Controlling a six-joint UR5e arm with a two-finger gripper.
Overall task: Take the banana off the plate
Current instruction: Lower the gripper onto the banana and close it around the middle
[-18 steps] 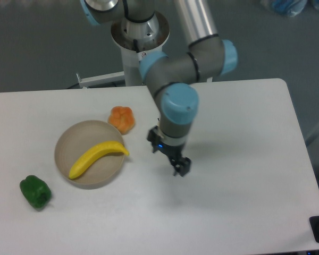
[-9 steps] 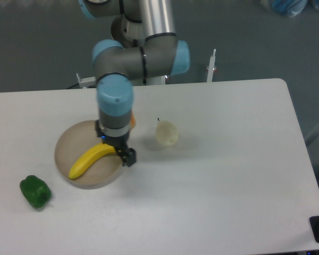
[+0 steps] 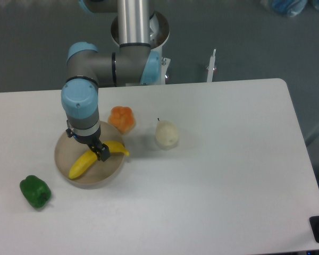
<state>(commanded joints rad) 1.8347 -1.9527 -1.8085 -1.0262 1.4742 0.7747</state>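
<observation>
White worktop [image 3: 228,175] carrying five loose items: one plate [image 3: 64,149], one banana [image 3: 84,163], one orange-coloured fruit [image 3: 122,118], one pale pear [image 3: 166,134], one green pepper [image 3: 35,192]. No labels or readable writing on any of them. The banana lies inside the plate, running from lower left up to the right, its right tip reaching over the plate's rim. One arm only; its gripper [image 3: 101,152] is down over the middle of the banana, dark fingers [image 3: 104,154] at the fruit's upper edge. The jaws are wide open, not closed on it, though the wrist body hides most of them. The orange fruit sits just beside the plate's upper right rim, close to the arm's wrist. The pear stands upright further right, apart from the plate, small stem on top. The pepper rests near the left edge of the worktop, below and left of the plate, not touching it. A thin white upright post [image 3: 211,66] stands behind the far edge of the worktop.
</observation>
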